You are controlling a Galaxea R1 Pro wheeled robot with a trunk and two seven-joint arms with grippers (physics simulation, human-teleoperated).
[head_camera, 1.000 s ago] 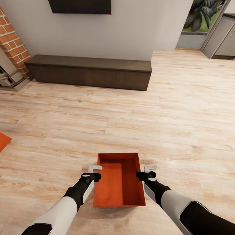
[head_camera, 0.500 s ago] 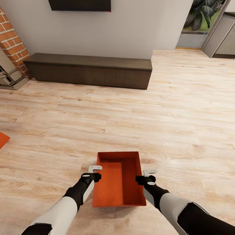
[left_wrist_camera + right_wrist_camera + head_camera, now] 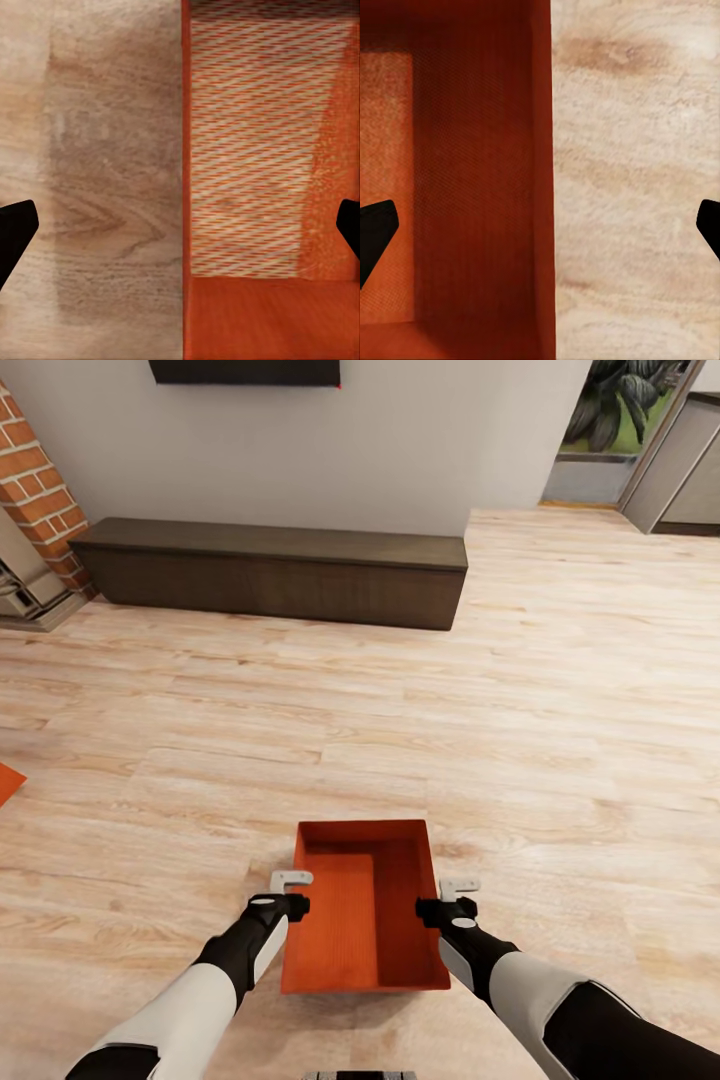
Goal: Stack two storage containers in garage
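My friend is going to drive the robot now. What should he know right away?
Left pincer: open, straddling the left wall of the storage container.
Right pincer: open, straddling the right wall.
That container sits on the living room's wood floor. An orange corner, maybe the second container, shows at the left.
Done: nothing lifted or delivered.
Left: close both pincers, lift, carry both to the garage, stack.

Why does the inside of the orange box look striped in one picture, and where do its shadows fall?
Left wrist view: the container floor shows wavy stripes, probably a rendering artefact. Head view: the container is half shaded inside, with a soft shadow on the wood floor below it. Right wrist view: the interior is dark.
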